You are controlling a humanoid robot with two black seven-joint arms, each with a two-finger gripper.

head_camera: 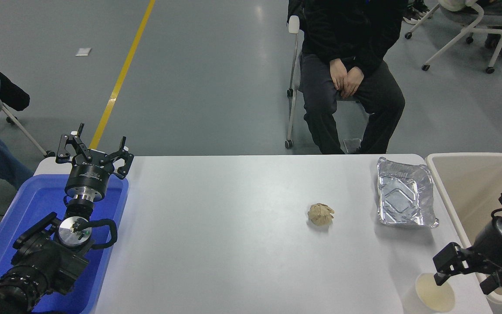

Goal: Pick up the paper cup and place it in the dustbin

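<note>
White paper cup (434, 295) cut by bottom edge, spread right gripper (464, 272) over it, dustbin (449, 192) partly hidden.
</note>
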